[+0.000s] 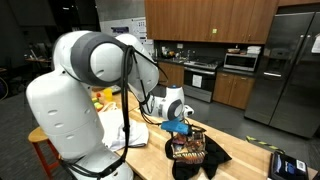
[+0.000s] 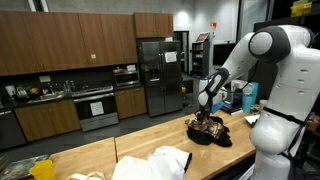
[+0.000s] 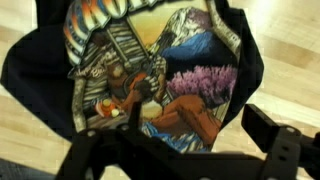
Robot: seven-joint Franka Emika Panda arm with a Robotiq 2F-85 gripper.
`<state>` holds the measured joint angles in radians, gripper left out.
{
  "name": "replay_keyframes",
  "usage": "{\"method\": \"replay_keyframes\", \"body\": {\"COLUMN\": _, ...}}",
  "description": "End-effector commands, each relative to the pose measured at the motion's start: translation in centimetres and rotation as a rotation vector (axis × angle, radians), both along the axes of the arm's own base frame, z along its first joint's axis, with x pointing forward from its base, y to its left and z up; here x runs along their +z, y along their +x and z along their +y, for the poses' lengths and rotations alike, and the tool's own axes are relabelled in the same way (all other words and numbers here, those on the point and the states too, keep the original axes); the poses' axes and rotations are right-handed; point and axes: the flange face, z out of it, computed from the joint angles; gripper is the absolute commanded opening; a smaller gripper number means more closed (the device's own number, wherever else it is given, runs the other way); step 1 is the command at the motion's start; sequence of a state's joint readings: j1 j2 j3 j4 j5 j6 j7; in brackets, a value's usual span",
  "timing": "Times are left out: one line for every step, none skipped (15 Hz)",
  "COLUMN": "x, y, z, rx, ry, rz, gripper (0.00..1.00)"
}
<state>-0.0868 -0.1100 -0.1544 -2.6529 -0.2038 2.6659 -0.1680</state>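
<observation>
The black shirt [image 3: 35, 75] lies bunched in a loose heap on the wooden counter [image 1: 245, 140], near the counter's end in both exterior views [image 2: 212, 134]; its printed picture [image 3: 150, 85] faces up, showing a wooden hut, a snowy peak, purple blossom and orange figures, with the dark cloth folded round it on every side. The gripper [image 3: 185, 150] hangs straight over the heap, pointing down, with its fingers [image 3: 275, 140] spread wide apart and nothing clamped between them; the print shows in the gap. In an exterior view the gripper [image 1: 180, 128] sits over the top of the shirt [image 1: 195, 152]; whether the tips touch the cloth cannot be told. The same stance over the heap shows from across the room [image 2: 205, 104]. On the counter, well apart from the shirt, lies a crumpled white cloth [image 2: 160, 162], close to the robot's base in an exterior view [image 1: 125, 132]; a yellow thing [image 1: 103, 97] lies beyond it, too blurred to name. A small black device [image 1: 285, 165] sits near the counter's edge on the far side of the shirt; behind stand dark wood cabinets and a steel refrigerator [image 2: 155, 75].
</observation>
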Motion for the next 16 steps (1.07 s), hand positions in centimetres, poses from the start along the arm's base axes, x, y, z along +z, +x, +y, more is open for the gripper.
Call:
{"method": "replay_keyframes", "body": {"x": -4.0, "y": 0.1, "z": -0.1, "rx": -0.065, "ry": -0.009, "rz": 0.156, "gripper": 1.00}}
{"method": "replay_keyframes", "body": {"x": -5.0, "y": -0.1, "z": 0.1, "rx": -0.070, "ry": -0.016, "rz": 0.196, "gripper": 1.00}}
{"method": "replay_keyframes", "body": {"x": -5.7, "y": -0.4, "z": 0.3, "rx": -0.069, "ry": -0.013, "rz": 0.227, "gripper": 1.00}}
{"method": "replay_keyframes", "body": {"x": -6.2, "y": -0.5, "z": 0.4, "rx": -0.064, "ry": -0.017, "rz": 0.251, "gripper": 1.00}}
{"method": "replay_keyframes", "body": {"x": -6.7, "y": -0.6, "z": 0.5, "rx": -0.057, "ry": -0.020, "rz": 0.270, "gripper": 1.00}}
{"method": "replay_keyframes", "body": {"x": -7.0, "y": -0.7, "z": 0.7, "rx": -0.041, "ry": -0.018, "rz": 0.285, "gripper": 0.98}}
{"method": "replay_keyframes", "body": {"x": -7.1, "y": -0.9, "z": 0.9, "rx": -0.015, "ry": -0.013, "rz": 0.288, "gripper": 0.74}}
{"method": "replay_keyframes", "body": {"x": -7.1, "y": -0.9, "z": 1.0, "rx": -0.012, "ry": -0.017, "rz": 0.293, "gripper": 0.73}}
{"method": "replay_keyframes", "body": {"x": -7.0, "y": -1.0, "z": 1.2, "rx": -0.008, "ry": -0.021, "rz": 0.294, "gripper": 0.71}}
{"method": "replay_keyframes", "body": {"x": -6.7, "y": -1.1, "z": 1.5, "rx": -0.001, "ry": -0.024, "rz": 0.289, "gripper": 0.65}}
{"method": "replay_keyframes", "body": {"x": -6.5, "y": -1.2, "z": 1.8, "rx": 0.007, "ry": -0.025, "rz": 0.289, "gripper": 0.56}}
{"method": "replay_keyframes", "body": {"x": -6.1, "y": -1.3, "z": 2.2, "rx": 0.021, "ry": -0.028, "rz": 0.286, "gripper": 0.49}}
{"method": "replay_keyframes", "body": {"x": -5.7, "y": -1.4, "z": 2.8, "rx": 0.027, "ry": -0.028, "rz": 0.282, "gripper": 0.39}}
{"method": "replay_keyframes", "body": {"x": -5.4, "y": -1.4, "z": 3.4, "rx": 0.038, "ry": -0.022, "rz": 0.282, "gripper": 0.31}}
{"method": "replay_keyframes", "body": {"x": -4.7, "y": -1.5, "z": 3.9, "rx": 0.054, "ry": -0.017, "rz": 0.282, "gripper": 0.25}}
{"method": "replay_keyframes", "body": {"x": -4.1, "y": -1.5, "z": 4.5, "rx": 0.070, "ry": -0.015, "rz": 0.283, "gripper": 0.16}}
